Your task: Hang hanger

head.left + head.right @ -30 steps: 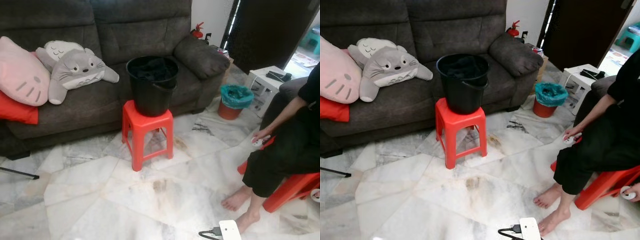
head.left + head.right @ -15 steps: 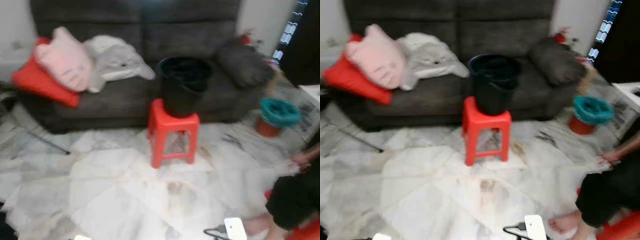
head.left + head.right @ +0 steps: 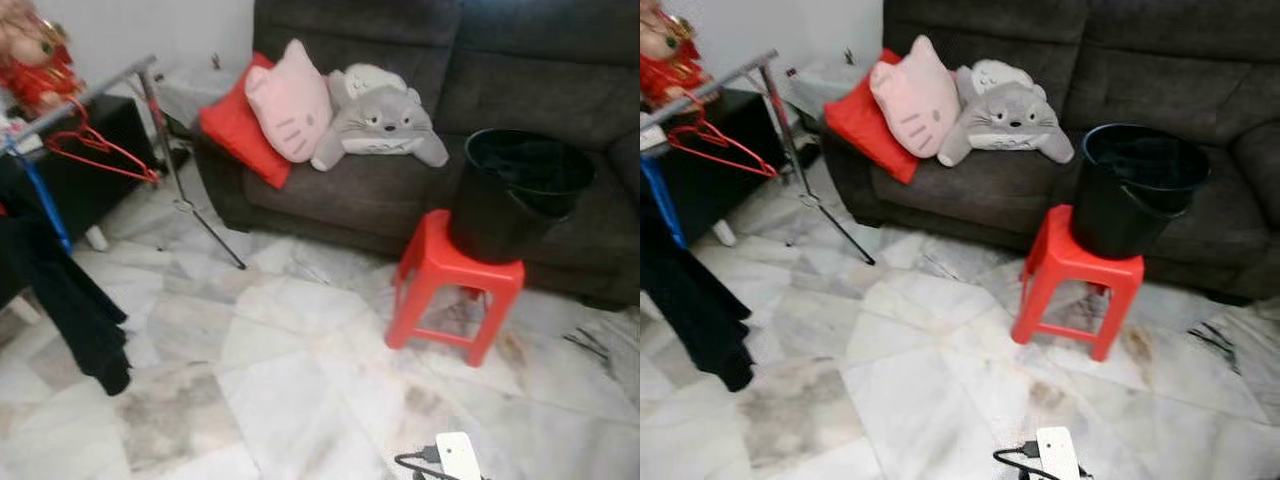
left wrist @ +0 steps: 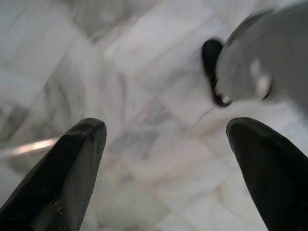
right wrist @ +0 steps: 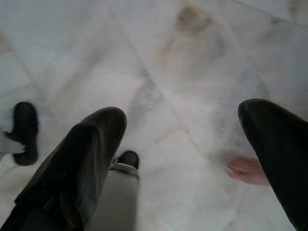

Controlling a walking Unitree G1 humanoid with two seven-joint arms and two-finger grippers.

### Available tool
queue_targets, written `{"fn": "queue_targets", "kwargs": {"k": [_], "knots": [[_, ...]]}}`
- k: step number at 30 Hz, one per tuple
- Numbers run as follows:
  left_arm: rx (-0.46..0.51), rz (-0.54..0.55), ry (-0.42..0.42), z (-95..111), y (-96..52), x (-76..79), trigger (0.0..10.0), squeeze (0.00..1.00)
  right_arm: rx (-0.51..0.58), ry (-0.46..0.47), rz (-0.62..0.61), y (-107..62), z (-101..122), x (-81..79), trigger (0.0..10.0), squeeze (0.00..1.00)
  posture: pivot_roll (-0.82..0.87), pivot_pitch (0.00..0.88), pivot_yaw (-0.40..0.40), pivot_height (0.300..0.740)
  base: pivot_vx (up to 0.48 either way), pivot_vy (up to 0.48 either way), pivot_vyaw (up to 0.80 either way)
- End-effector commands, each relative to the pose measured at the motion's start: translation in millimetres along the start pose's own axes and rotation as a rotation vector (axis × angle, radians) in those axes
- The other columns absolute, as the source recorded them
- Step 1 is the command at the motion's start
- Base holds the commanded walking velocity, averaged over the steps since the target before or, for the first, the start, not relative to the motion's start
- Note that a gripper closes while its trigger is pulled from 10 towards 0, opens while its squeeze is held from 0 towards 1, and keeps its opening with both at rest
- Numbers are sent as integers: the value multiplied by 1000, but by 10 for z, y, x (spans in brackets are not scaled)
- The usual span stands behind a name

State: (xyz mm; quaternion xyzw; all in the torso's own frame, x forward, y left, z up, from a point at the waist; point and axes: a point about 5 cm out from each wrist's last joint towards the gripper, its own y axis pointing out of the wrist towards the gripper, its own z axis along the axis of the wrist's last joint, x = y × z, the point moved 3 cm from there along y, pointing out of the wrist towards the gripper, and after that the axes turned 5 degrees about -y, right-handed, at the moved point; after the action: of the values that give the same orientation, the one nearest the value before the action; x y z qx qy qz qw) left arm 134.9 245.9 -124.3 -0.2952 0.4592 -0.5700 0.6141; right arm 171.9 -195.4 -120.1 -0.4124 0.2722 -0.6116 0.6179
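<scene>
The white floor [image 3: 300,370] in the middle is open. The rack [image 3: 150,110] stands far left, the red stool [image 3: 455,285] right.

Glossy marble floor [image 3: 300,390], matt cloth sofa [image 3: 520,70], smooth plastic stool [image 3: 455,285].

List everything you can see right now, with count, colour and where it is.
Sofa: one, dark grey, along the back.
Cushions: red, pink cat, grey plush, on the sofa.
Bucket: one, black, on the stool.
Stool: one, red, before the sofa.
Clothes rack: one, metal, at left.
Hangers: two, one red and one blue, on the rack.
Garment: one, black, hanging from the rack.
Left gripper: open, above the floor.
Right gripper: open, above the floor.
</scene>
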Motion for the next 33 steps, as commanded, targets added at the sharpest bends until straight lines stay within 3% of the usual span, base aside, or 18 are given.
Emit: {"fn": "queue_targets", "kwargs": {"k": [1,15,33], "knots": [[-18,-8,-8,-79,-12,11,10000,0,-3,24,-15,-5,-25,28,10000,0,-17,0,-60,740,0,0,0],[22,-21,-49,-32,-13,23,10000,0,4,39,-27,-2,-2,41,10000,0,-17,0,-60,740,0,0,0],[19,-22,-25,-24,-11,16,10000,0,16,50,-60,4,43,86,10000,0,-19,0,-60,740,0,0,-211]]}}
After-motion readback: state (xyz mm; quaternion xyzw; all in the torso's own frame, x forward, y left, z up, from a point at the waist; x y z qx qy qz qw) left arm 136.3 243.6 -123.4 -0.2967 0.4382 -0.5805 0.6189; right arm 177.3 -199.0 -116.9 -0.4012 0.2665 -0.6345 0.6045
